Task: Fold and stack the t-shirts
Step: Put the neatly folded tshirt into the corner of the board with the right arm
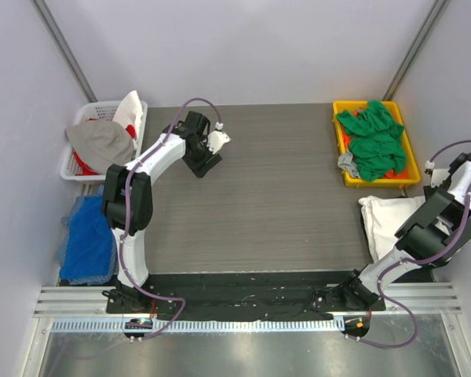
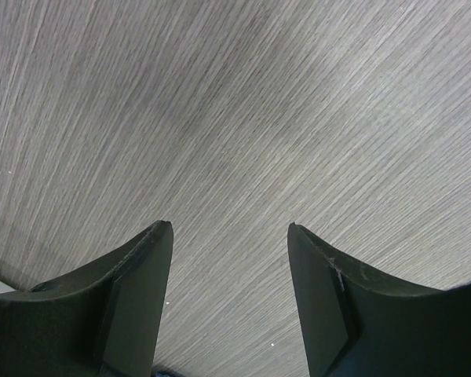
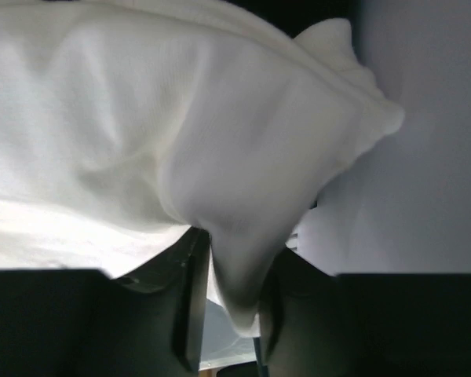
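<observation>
Black fingers of the right hand (image 3: 234, 267) pinch a hanging fold of the soft white cotton t-shirt (image 3: 141, 118), held at the right edge of the grey wood-grain tabletop (image 2: 259, 94). It is already folded and likely needs only to be let go on the stack at the right, with the left hand (image 2: 230, 236) now fingers apart and empty. Counted: white shirts at the right and in the white basket at the left; bright green t-shirts (image 1: 373, 141) heaped in one yellow plastic tray (image 1: 336, 145), their number untellable; two hands.

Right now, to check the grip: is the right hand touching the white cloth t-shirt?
Touching. Right wrist view: the right hand pinches a fold of the white cloth t-shirt between both fingers.
</observation>
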`<state>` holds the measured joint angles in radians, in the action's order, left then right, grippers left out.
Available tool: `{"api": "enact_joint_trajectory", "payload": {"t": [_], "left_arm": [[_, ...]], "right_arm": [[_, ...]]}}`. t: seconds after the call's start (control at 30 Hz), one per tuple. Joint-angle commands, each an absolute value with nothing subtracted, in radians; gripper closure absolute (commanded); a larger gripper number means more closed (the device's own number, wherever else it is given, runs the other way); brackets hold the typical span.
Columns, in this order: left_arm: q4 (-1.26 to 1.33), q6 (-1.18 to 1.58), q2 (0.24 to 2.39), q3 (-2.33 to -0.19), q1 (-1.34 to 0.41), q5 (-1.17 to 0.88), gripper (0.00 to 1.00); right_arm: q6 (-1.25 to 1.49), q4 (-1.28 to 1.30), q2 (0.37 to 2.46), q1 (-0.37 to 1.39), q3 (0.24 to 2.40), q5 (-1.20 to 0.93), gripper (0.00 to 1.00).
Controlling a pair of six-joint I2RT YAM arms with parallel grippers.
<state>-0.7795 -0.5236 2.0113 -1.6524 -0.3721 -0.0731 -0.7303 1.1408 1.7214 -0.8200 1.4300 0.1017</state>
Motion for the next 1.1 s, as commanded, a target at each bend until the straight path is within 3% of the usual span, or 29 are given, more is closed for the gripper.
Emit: {"api": "enact_joint_trajectory", "payload": {"t": [0.0,0.17,0.43,0.6,0.7,0.8,0.83,0.9,1.07], "left_arm": [[-0.79,-0.512,1.98,-1.675,-0.377,-0.089,0.35],[-0.787,-0.512,1.968,-1.663,-0.379,-0.086,0.35],[-0.755,-0.497,1.925,-1.62,-0.379,-0.078,0.35],[-0.658,-0.424,1.836,-1.544,-0.377,-0.063,0.35],[-0.546,-0.319,1.74,-1.465,-0.377,-0.009,0.33],[-0.457,-0.215,1.645,-1.401,-0.376,0.069,0.27],[-0.436,-0.189,1.602,-1.387,-0.377,0.089,0.18],[-0.399,-0.135,1.568,-1.361,-0.368,0.136,0.1],[-0.425,-0.048,1.514,-1.357,-0.341,0.129,0.07]], "right_arm": [[-0.692,1.039,1.617,-0.763,1.408,0.071,0.62],[-0.672,1.029,1.591,-0.719,1.39,0.086,0.38],[-0.655,1.002,1.447,-0.667,1.355,0.092,0.32],[-0.605,0.954,1.297,-0.609,1.344,0.032,0.15],[-0.526,0.876,1.195,-0.525,1.335,0.031,0.12],[-0.408,0.825,1.152,-0.411,1.35,0.046,0.09],[-0.373,0.816,1.152,-0.388,1.37,0.043,0.07],[-0.26,0.796,1.164,-0.313,1.397,0.017,0.05],[-0.12,0.654,1.193,-0.021,1.381,0.177,0.04]]}}
